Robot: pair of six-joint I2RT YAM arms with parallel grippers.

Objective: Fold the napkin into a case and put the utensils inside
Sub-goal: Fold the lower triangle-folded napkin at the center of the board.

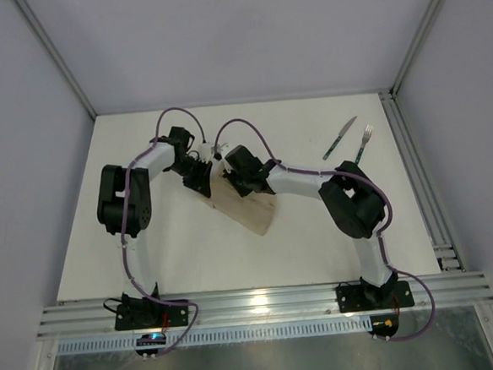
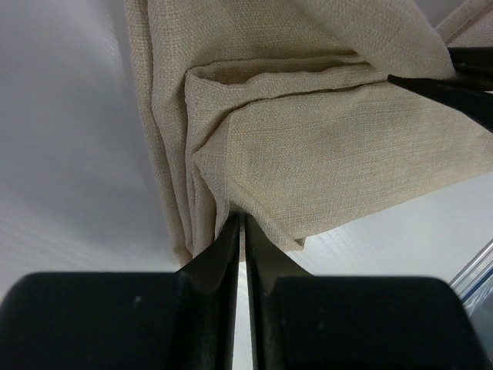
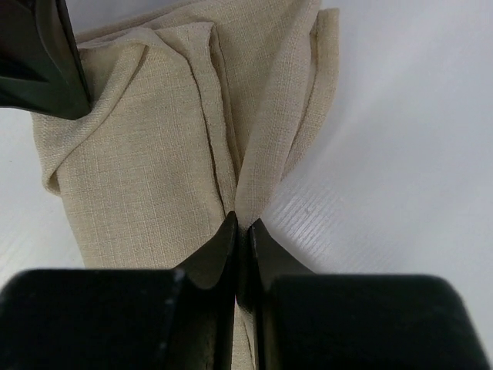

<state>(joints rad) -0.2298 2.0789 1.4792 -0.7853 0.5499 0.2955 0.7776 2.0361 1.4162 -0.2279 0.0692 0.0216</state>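
Note:
The beige napkin (image 1: 250,208) lies folded in several layers at the table's middle. My left gripper (image 1: 202,178) is shut on its left edge; the left wrist view shows the cloth (image 2: 308,139) pinched at the fingertips (image 2: 242,220). My right gripper (image 1: 231,176) is shut on a fold at its far end, seen in the right wrist view (image 3: 242,225) with the cloth (image 3: 139,177) spread beyond. The knife (image 1: 340,138) and the fork (image 1: 363,144), teal-handled, lie side by side at the far right, away from both grippers.
A metal rail (image 1: 415,173) runs along the table's right edge. An aluminium rail (image 1: 263,302) with the arm bases runs along the near edge. The other arm's black finger (image 3: 38,54) shows in the right wrist view, top left.

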